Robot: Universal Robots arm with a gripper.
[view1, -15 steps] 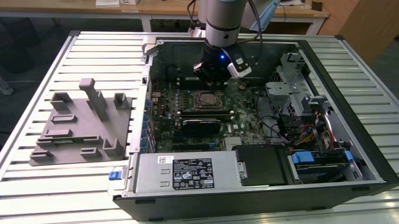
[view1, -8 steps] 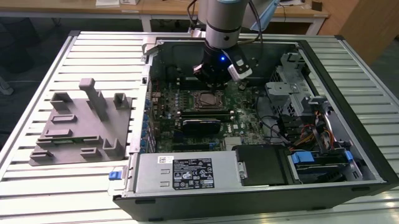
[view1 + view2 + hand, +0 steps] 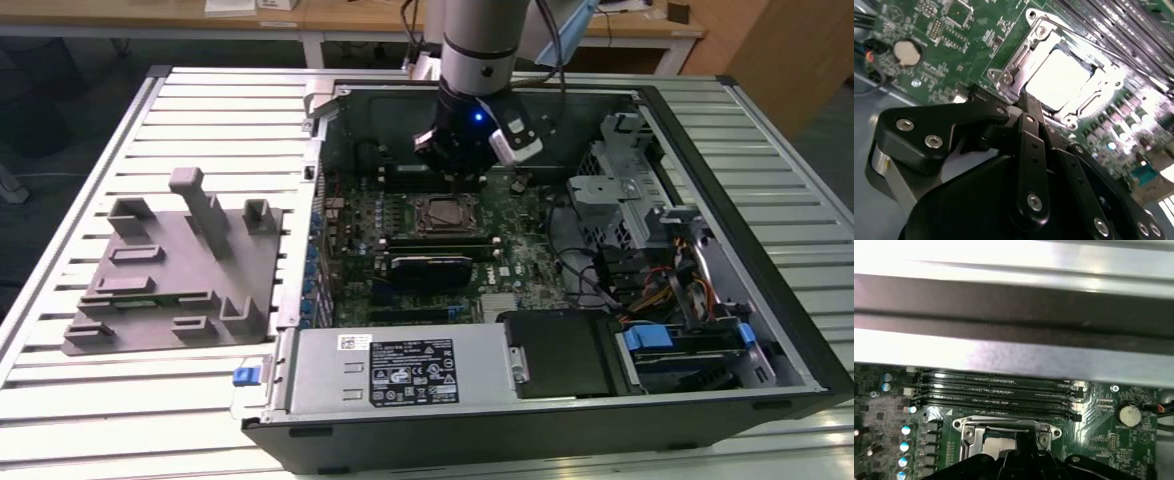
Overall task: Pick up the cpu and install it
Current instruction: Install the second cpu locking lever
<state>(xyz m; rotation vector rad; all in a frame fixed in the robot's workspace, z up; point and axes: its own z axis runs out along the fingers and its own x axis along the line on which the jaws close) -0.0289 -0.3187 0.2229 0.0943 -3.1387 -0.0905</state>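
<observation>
Exterior view: arm (image 3: 477, 40) reached down into the open case (image 3: 561, 400), which lay on the slatted table (image 3: 80, 360). Gripper (image 3: 461, 165) hung above the board (image 3: 514, 250), toward the case's far wall. Cpu (image 3: 442, 213) sat in the socket (image 3: 443, 214) at mid-board, just clear of the gripper on its near side, not held. Grey fixture (image 3: 174, 270) stood on the table off the case's edge at the exterior view's left. Power supply (image 3: 400, 370) occupied the case's near edge; drive bays (image 3: 667, 300) the edge at the exterior view's right.

Second wrist view: gripper (image 3: 1026, 102) with black fingers (image 3: 1029, 145) drawn narrow, tips close together with nothing between them. Cpu (image 3: 1059, 80), pale and bright, lay flat inside the socket frame (image 3: 1009, 70), immediately beyond the fingertips. Coin cell (image 3: 906, 52) was on the board (image 3: 959, 45), well apart.

First wrist view: cpu (image 3: 996, 445) seated in the socket (image 3: 971, 432), partly behind the gripper body (image 3: 1034, 467). Memory slots (image 3: 994, 392) ran beside the socket; coin cell (image 3: 1128, 413) lay beyond them at the board's edge.
</observation>
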